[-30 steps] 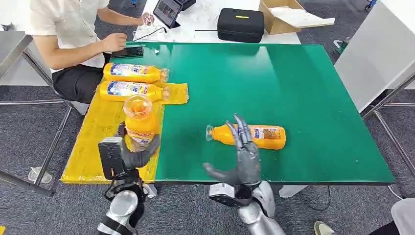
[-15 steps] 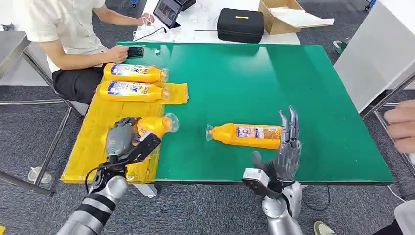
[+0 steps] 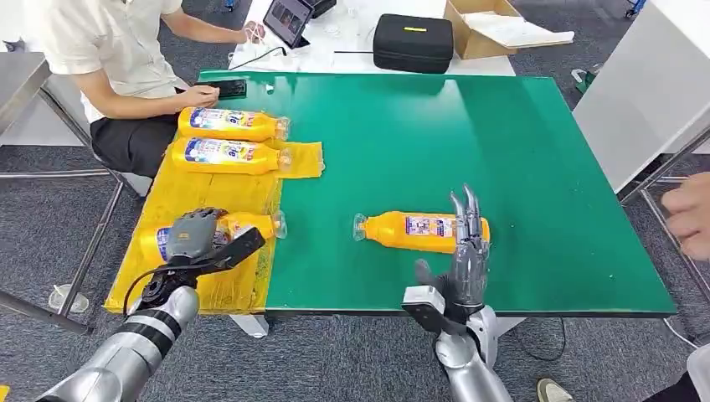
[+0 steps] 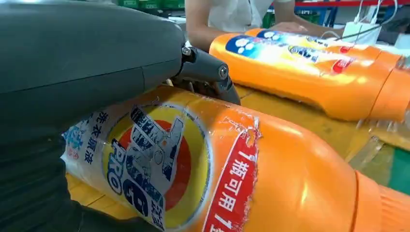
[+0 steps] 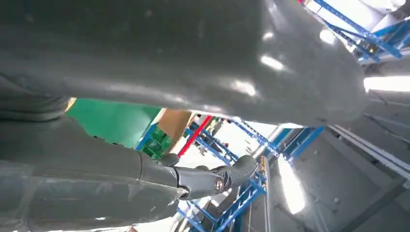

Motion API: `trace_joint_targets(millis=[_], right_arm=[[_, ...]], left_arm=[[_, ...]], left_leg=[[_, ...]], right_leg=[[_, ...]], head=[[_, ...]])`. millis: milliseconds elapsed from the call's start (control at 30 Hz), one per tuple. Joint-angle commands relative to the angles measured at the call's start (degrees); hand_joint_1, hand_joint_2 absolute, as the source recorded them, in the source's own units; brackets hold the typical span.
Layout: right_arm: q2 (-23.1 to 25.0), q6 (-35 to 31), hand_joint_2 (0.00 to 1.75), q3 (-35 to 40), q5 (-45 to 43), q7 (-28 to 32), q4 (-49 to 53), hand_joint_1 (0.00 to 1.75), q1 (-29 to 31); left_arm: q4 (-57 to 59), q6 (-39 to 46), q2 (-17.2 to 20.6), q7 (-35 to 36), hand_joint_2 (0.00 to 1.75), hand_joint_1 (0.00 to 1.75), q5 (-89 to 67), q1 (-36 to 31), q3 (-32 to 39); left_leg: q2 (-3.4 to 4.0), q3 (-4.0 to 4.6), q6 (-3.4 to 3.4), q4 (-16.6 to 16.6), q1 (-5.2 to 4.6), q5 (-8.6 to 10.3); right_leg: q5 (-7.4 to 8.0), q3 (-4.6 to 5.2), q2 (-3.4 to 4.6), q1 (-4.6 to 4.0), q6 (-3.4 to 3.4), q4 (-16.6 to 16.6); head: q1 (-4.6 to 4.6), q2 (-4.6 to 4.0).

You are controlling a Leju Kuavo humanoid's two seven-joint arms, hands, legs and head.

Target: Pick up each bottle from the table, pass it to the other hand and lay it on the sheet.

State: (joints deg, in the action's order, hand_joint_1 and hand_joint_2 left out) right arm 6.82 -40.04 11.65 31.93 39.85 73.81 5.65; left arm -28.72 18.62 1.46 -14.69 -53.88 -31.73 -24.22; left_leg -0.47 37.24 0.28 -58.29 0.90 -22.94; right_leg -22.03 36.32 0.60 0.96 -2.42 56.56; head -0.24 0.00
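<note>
My left hand grips an orange bottle that lies on its side on the yellow sheet, cap toward the green table. The left wrist view shows that bottle's label close up under the hand. Two more orange bottles lie side by side at the sheet's far end. Another orange bottle lies on the green table near its front edge. My right hand stands upright just in front of it, fingers straight and apart, holding nothing.
A person sits at the table's far left corner with a hand on a dark phone. Another person's hand reaches in at the right edge. A black case and a cardboard box stand behind the table.
My left hand has lowered its bottle from tilted to flat on the sheet. My right hand has shifted left, closer to the bottle on the green table.
</note>
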Motion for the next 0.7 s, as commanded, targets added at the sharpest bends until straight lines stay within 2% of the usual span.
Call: trace_joint_targets(millis=[33, 167, 300, 400, 533, 700], right_arm=[[-1.63, 0.04, 0.0, 1.5, -0.92, 0.15, -4.82, 0.0, 2.04], [-1.41, 0.04, 0.0, 0.9, -3.56, 0.15, 0.08, 0.0, 1.09], [-2.22, 0.04, 0.0, 2.24, -4.91, 0.15, -2.24, 0.0, 2.28], [-1.82, 0.04, 0.0, 1.72, -5.43, 0.15, -1.5, 0.0, 2.31], [-1.82, 0.04, 0.0, 1.72, -5.43, 0.15, -1.5, 0.0, 2.31], [-2.22, 0.04, 0.0, 2.97, -6.64, 0.15, -1.72, 0.0, 2.63]], left_arm=[[7.21, -5.33, -0.25, 0.95, 1.75, 0.0, 2.38, -3.66, 2.08], [6.39, -10.7, 0.42, -2.45, 1.75, 0.0, 3.22, -4.09, 1.93], [5.1, -12.64, 0.55, -5.01, 1.75, 0.0, 4.09, -4.0, 1.83], [1.86, -4.71, -0.15, -6.76, 1.75, 0.0, 3.12, -2.7, 1.28], [1.86, -4.71, -0.15, -6.76, 1.75, 0.0, 3.12, -2.7, 1.28], [-1.15, 0.56, -0.76, -10.5, 1.75, 0.0, 3.45, -1.29, 0.85]], left_leg=[[0.1, -0.37, 0.04, 0.02, 0.04, -0.13], [0.06, -0.13, 0.02, -0.01, 0.0, -0.04], [0.1, -0.24, 0.02, 0.01, 0.01, -0.06], [0.09, -0.3, 0.05, 0.0, 0.0, -0.08], [0.07, -0.26, 0.04, -0.04, 0.01, -0.09], [0.06, -0.22, 0.02, -0.01, 0.0, -0.07]], right_leg=[[-0.1, -0.37, 0.0, -0.08, 0.13, -0.05], [-0.03, -0.1, 0.0, -0.02, 0.07, 0.01], [-0.03, -0.21, 0.04, -0.04, 0.07, -0.03], [-0.06, -0.28, 0.01, -0.03, 0.08, -0.02], [-0.07, -0.26, -0.02, -0.04, 0.08, 0.01], [-0.05, -0.23, -0.01, -0.03, 0.07, 0.0]], head=[[0.0, 0.0], [0.0, 0.0], [0.0, 0.0], [0.02, 0.0], [0.02, 0.0], [0.02, 0.0]])
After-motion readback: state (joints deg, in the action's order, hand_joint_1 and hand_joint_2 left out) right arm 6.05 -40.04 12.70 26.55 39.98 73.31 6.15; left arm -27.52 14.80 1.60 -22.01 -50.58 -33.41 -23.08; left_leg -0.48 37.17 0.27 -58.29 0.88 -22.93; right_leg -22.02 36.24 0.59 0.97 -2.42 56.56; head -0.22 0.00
